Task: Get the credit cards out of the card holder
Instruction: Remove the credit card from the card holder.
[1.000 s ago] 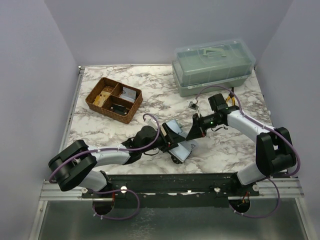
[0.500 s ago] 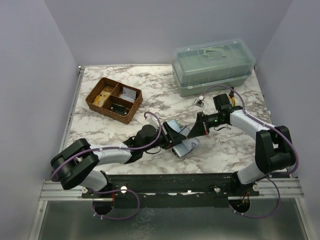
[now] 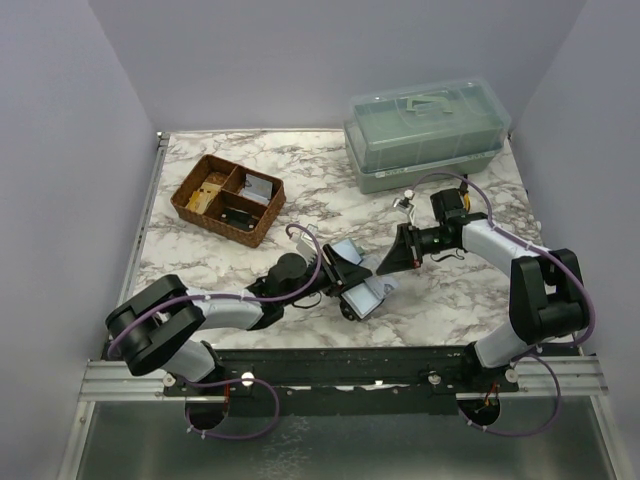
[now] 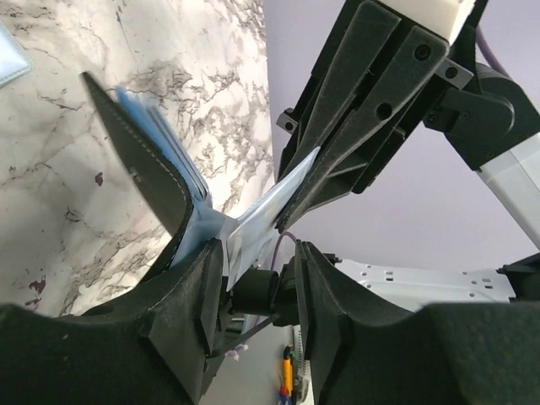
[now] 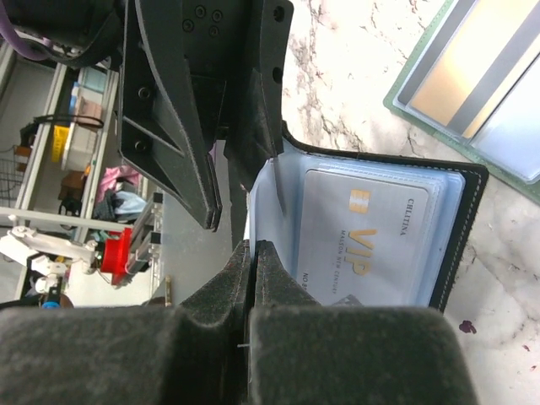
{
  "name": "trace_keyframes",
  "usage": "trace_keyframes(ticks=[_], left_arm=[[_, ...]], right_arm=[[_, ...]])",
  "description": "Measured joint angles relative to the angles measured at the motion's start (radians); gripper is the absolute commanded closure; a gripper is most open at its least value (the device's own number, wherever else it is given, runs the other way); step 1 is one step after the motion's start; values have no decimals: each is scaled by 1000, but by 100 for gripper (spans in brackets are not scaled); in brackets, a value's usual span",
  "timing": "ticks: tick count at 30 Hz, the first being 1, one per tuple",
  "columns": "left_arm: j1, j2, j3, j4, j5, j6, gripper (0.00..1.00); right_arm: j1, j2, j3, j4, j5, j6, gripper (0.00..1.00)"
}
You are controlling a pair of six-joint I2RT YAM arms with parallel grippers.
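Left wrist view is showing the card holder spread in an open V above the marble table. Its black cover is leaning to the left, with pale blue plastic sleeves tucked against the inside. The right gripper is reaching in from the upper right, and its fingers are pressing tight together on the tip of the holder's other, pale leaf. The left gripper is sitting at the foot of that same leaf with its fingers apart, one on each side, not clamping it.

Right wrist view is looking into the open holder, where a pale card marked VIP is lying in its sleeve. Two cards in a green-edged sleeve are lying on the marble just past the holder's far edge.

Top view is showing the holder between the two arms, near the middle of the table. A brown wicker tray is sitting well apart at the back left, and a clear lidded box at the back right.
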Motion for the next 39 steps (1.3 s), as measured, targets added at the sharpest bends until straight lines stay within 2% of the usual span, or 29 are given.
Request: trace_keyframes(ticks=[8, 12, 22, 26, 39], left_arm=[[6, 43, -9, 111, 2, -7, 57], [10, 73, -9, 156, 3, -12, 63], [19, 103, -10, 224, 18, -15, 85], [23, 113, -11, 251, 35, -15, 100], [39, 121, -40, 345, 89, 19, 100]], right_arm=[[-6, 5, -6, 10, -48, 10, 100], [-11, 9, -6, 16, -62, 12, 100], [-40, 28, -6, 16, -122, 26, 100], [-45, 32, -7, 17, -125, 29, 100], [-58, 47, -18, 16, -164, 51, 100]])
